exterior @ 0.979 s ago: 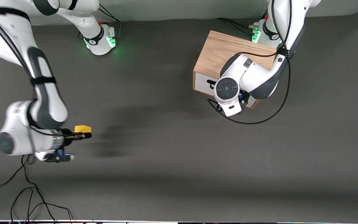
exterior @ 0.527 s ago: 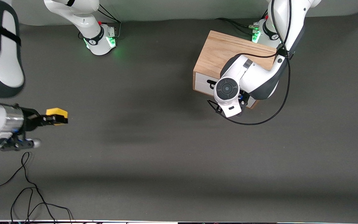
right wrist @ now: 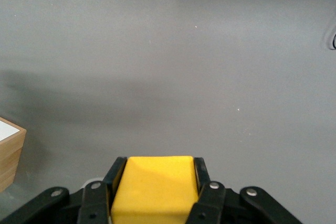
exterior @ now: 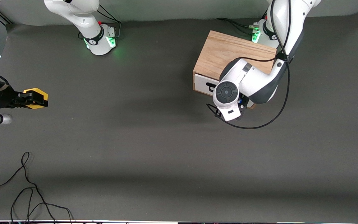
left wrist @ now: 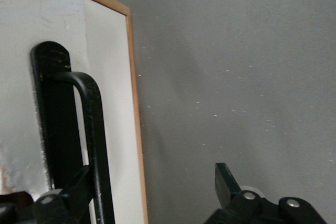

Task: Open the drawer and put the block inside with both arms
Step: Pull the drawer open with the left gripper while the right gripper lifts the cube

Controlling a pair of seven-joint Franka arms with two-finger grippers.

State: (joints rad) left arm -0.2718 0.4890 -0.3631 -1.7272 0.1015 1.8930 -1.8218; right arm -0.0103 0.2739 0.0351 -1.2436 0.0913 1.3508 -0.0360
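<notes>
The light wooden box (exterior: 228, 51) stands near the left arm's base. Its white-fronted drawer (exterior: 201, 83) looks closed. My left arm's hand (exterior: 227, 96) hangs in front of the drawer and hides most of the black bar handle (left wrist: 92, 124). My left gripper (left wrist: 152, 182) is open, and the handle runs just inside one finger (left wrist: 73, 190). My right gripper (exterior: 40, 99) is shut on the yellow block (exterior: 34, 91). It holds the block in the air over the right arm's end of the table. The block (right wrist: 155, 187) sits between the fingers (right wrist: 203, 192).
Loose black cables (exterior: 26, 193) lie on the dark mat by the near edge at the right arm's end. The two arm bases (exterior: 99, 40) stand along the table's back edge. A corner of the wooden box (right wrist: 10, 150) shows in the right wrist view.
My right gripper has carried the block up and toward the right arm's end of the table. My left hand has shifted slightly toward the front camera at the drawer front.
</notes>
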